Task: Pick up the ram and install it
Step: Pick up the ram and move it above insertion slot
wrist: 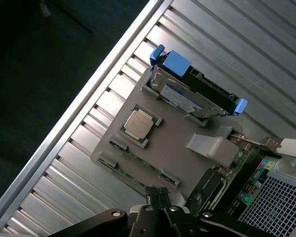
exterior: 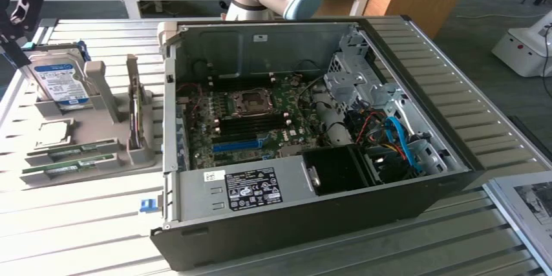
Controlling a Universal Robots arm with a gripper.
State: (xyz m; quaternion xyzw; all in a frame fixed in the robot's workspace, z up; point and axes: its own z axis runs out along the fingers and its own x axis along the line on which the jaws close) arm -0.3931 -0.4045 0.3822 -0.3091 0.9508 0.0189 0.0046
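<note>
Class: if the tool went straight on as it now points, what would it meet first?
Probably the ram in the tray, just ahead of the tool; depth is unclear, so perhaps the tray itself.

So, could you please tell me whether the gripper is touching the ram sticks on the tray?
Apart. The exterior view shows the gripper up beside the hard drive, with the processor between it and the ram sticks lying in their slots.

The exterior view looks steeply down on the case [exterior: 258, 30] and grey holder [exterior: 95, 121]; the wrist view overlooks that holder nearer.
</note>
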